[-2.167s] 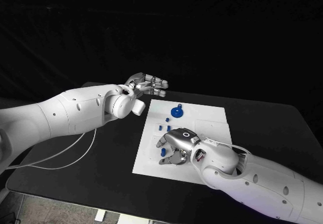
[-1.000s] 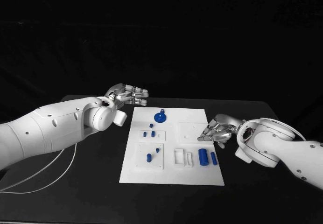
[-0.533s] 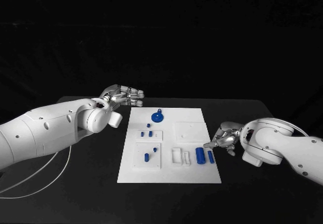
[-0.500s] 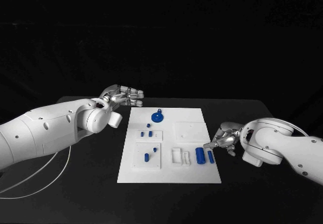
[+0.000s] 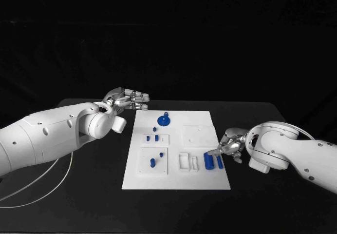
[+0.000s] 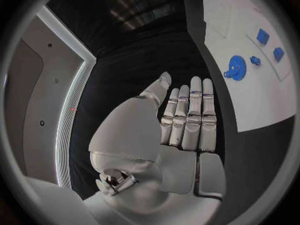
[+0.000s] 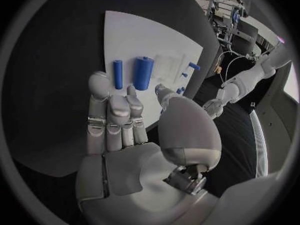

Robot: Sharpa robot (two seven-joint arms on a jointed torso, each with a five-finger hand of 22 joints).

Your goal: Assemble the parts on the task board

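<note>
Right robot hand [image 5: 230, 146] is at the right edge of the task board [image 5: 177, 181], fingers [image 7: 109, 116] held together and fairly straight, nothing gripped; contact between its fingertips and the two blue cylinder parts cannot be told. In the right wrist view the thicker cylinder [image 7: 142, 73] and the thinner cylinder [image 7: 117, 74] lie side by side on the board ahead of the fingertips. In the head view the same pair lies at the board's right side, thick one [image 5: 209, 161] left of the thin one [image 5: 219, 162], next to a white slotted block [image 5: 187, 162]. Left robot hand [image 5: 128, 100] hovers off the board's far left corner above the black counter [image 5: 84, 195], fingers [image 6: 189, 116] extended side by side, holding nothing. Near it, at the far end of the board, is a round blue part [image 5: 163, 119]. Small blue pegs [image 5: 155, 138] stand in a raised square left of centre, and further blue pieces [image 5: 153, 162] sit on a larger square nearer the robot. A white cable [image 5: 42, 183] loops over the counter under the left arm.
</note>
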